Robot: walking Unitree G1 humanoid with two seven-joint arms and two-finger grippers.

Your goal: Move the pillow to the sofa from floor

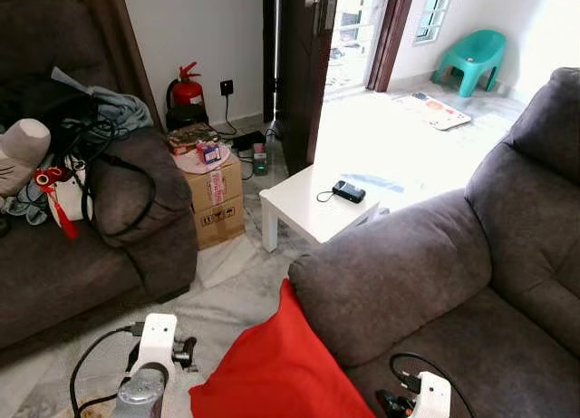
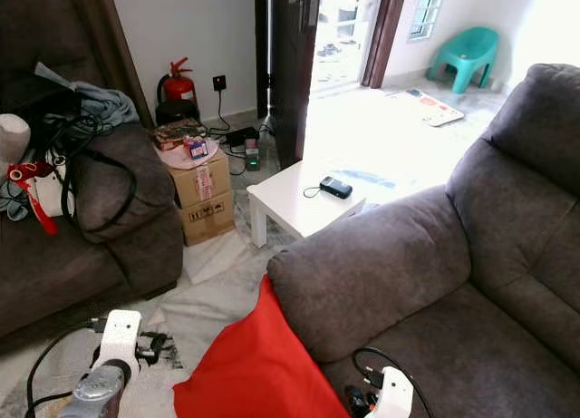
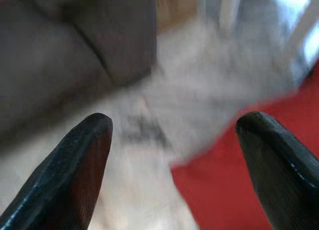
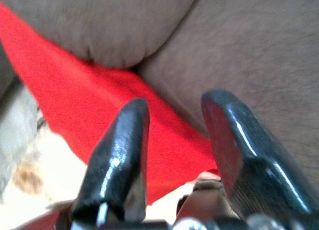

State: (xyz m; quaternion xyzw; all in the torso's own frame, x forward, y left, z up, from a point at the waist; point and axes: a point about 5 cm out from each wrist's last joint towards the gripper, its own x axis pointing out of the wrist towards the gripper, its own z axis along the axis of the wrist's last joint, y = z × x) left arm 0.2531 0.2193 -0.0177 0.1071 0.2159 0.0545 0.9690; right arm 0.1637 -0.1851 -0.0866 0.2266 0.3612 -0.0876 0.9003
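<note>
Crowding the room ahead, a low white table is standing just beside the arm of the grey sofa on the robot's right, carrying a small black device with a thin cord. Stacked cardboard boxes are sitting near the table, topped with small packets, and a red fire extinguisher is standing against the wall behind them. A second dark sofa on the robot's left is holding heaped clothes, bags and black cables. Beyond an open dark door, a teal plastic chair is sitting on the bright floor. The red pillow is leaning against the front of the right-hand sofa, its lower part on the pale marbled floor, its top corner pointing up along the arm; its cloth is plain, bright and smooth. The left gripper is hovering over the floor with its fingers wide apart, the pillow's edge showing beside one of them. The right gripper is hanging over the sofa seat near the pillow, its fingers apart with a narrow gap and nothing between them.
</note>
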